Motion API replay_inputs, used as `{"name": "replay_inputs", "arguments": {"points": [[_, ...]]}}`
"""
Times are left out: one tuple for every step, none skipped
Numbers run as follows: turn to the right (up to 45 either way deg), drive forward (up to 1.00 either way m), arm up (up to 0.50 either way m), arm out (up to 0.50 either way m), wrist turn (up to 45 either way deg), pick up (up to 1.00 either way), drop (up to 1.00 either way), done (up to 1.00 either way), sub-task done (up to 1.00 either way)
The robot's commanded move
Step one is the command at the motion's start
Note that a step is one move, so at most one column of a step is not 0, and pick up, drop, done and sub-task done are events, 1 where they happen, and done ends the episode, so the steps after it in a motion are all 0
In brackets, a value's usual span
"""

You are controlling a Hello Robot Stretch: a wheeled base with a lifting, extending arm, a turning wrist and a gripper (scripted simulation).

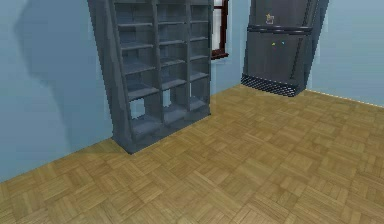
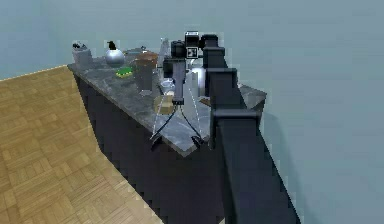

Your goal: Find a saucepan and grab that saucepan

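The small things on the desk (image 2: 100, 80) are looking like blobs. A pale shiny round thing (image 2: 200, 76) is sitting half hidden behind the arm (image 2: 245, 150), and I cannot tell if it is the saucepan. The arm is reaching from 6 o'clock toward 11 o'clock. The end effector (image 2: 175, 140) is showing against the desk, with the shiny thing at its 1 o'clock. I cannot tell how wide it is, or if it is holding anything.

This looks like a lived-in home with a kitchen side: wooden parquet floor (image 1: 250, 160), pale blue walls (image 1: 40, 90), a tall grey-blue open shelving unit (image 1: 160, 70), and a long dark stone-topped counter (image 2: 130, 140) crowded with small kitchenware.
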Motion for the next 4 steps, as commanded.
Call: {"name": "replay_inputs", "arguments": {"points": [[0.0,0.00,0.00,0.00,45.0,0.00,0.00,0.00,0.00],[0.0,0.00,0.00,0.00,45.0,0.00,0.00,0.00,0.00],[0.0,0.00,0.00,0.00,45.0,0.00,0.00,0.00,0.00],[0.0,0.00,0.00,0.00,21.0,0.00,0.00,0.00,0.00]]}}
